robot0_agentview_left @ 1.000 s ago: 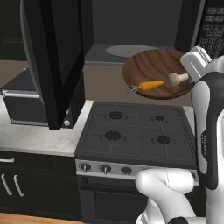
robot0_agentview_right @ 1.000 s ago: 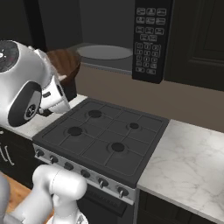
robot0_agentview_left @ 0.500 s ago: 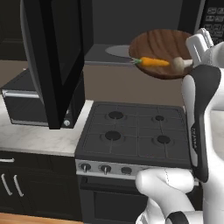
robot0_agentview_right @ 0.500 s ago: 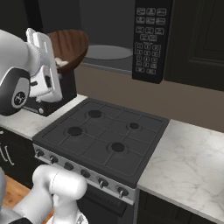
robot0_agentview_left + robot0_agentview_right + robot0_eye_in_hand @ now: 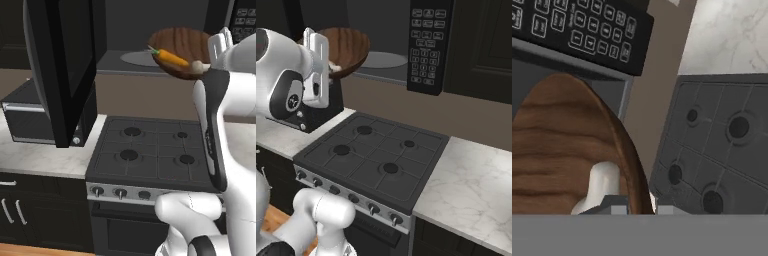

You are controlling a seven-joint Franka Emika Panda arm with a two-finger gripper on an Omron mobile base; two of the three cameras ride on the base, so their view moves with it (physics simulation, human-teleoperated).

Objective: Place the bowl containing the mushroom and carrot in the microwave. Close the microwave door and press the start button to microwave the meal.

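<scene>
Wooden and stiff, the bowl [image 5: 181, 51] rides pinched at its near rim by the gripper [image 5: 639, 206], tilted, so the loose carrot [image 5: 172, 58] and mushroom [image 5: 198, 66] could roll.

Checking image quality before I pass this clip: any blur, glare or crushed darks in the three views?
Left base view: soft overall, bowl and carrot readable; open microwave door nearly flat black. Right base view: sharper, keypad legible, no glare, cabinets crushed dark. Hand view: bowl and mushroom close and slightly soft, stove clear.
</scene>
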